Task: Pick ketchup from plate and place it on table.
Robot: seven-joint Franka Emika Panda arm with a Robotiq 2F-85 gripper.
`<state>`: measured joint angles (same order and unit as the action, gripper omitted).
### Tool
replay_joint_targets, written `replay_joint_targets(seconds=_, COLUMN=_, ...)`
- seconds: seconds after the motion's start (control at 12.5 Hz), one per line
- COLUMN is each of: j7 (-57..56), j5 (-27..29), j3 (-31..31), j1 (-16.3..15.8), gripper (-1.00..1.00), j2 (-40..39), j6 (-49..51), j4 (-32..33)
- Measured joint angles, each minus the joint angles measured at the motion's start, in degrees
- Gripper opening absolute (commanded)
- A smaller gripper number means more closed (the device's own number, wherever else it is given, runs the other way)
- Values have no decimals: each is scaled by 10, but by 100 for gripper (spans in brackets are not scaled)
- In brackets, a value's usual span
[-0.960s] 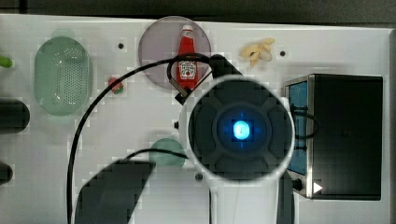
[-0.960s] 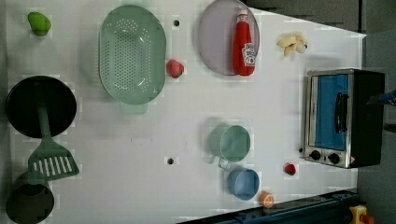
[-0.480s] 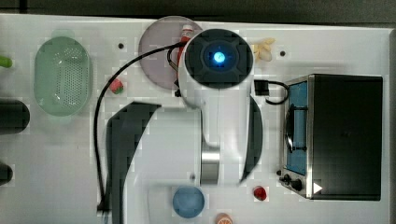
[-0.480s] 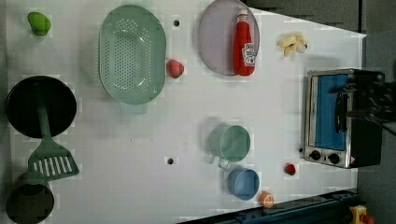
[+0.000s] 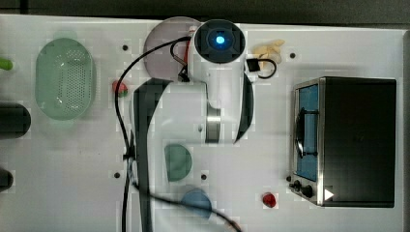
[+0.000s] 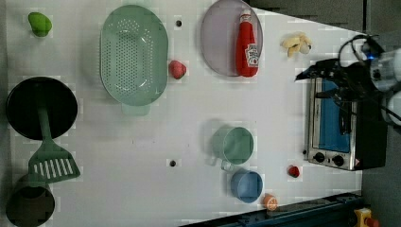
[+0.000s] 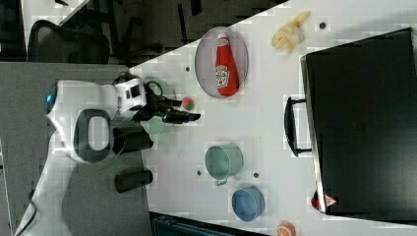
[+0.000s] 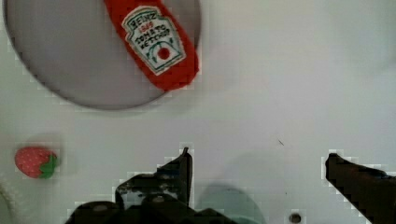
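Observation:
The ketchup [image 6: 247,45] is a red bottle with a white label, lying flat on the pale lilac plate [image 6: 217,42] at the far edge of the white table [image 6: 142,142]. The right view shows the ketchup [image 7: 225,69] on the plate [image 7: 206,64] too. In the wrist view my gripper [image 8: 259,161] is open and empty, over bare table just short of the plate [image 8: 60,60], with the ketchup [image 8: 156,42] beyond the fingertips. In the top view my arm [image 5: 220,41] covers most of the bottle, leaving a red sliver [image 5: 185,50]. The gripper [image 7: 189,117] hangs well above the table.
A green colander [image 6: 134,54] and a strawberry [image 6: 177,69] lie to the left view's left of the plate. A toaster oven [image 6: 340,127] stands at the left view's right. A green mug [image 6: 234,145], a blue cup [image 6: 247,185] and a small red ball [image 6: 294,171] sit nearer the front.
The arm has swung from the middle of the table up to the plate in the top view, and has come into the left view from its right. The fingers stayed open.

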<state>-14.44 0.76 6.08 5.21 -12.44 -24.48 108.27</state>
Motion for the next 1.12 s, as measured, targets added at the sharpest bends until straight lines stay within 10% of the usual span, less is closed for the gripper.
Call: replay_joint_targets(seconds=1.12, j7=-208, j5=1, j3=-4, j1=-15, gripper=100, j2=-243, j6=-93, j4=-153)
